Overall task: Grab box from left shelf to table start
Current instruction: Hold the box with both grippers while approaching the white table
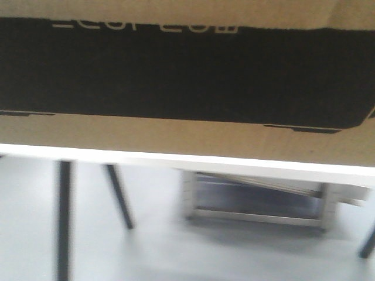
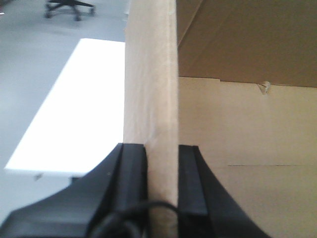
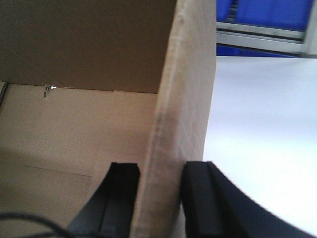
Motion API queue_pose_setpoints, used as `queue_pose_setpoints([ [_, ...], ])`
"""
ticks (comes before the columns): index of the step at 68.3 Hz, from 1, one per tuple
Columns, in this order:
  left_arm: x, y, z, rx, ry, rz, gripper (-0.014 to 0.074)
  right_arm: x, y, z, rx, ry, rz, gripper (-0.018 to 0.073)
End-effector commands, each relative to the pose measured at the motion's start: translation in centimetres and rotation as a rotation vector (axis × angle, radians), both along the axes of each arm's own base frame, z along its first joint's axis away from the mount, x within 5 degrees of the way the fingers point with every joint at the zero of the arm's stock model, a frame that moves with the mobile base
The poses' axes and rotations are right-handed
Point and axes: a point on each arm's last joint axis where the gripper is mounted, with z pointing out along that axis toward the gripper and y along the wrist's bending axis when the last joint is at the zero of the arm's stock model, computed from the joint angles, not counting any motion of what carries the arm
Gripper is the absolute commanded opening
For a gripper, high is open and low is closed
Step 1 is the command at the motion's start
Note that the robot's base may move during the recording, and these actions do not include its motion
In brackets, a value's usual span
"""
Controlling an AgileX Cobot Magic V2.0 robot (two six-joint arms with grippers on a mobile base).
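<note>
One white table [image 1: 234,163] sits just under the box [image 1: 176,76], grey floor [image 1: 176,252] below.

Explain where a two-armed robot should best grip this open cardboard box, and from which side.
Grip the box by its two opposite side walls at their top rims, coming down through the open top. Each wall is a thin, upright panel that fits between the fingers, one inside, one outside. The left gripper and right gripper are pinching it this way.
</note>
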Motion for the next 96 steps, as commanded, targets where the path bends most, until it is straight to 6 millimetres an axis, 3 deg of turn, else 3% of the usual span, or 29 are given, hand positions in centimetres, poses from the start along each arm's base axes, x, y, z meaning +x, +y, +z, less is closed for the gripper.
queue_pose_setpoints([
  [1,-0.70,-0.20,2.56,-0.141,-0.164,-0.032,-0.0097,-0.12,-0.44,2.54,-0.019,-0.207,-0.045,0.0059],
  [96,-0.70,-0.20,2.56,-0.141,-0.164,-0.032,-0.0097,-0.12,-0.44,2.54,-0.019,-0.207,-0.045,0.0059],
])
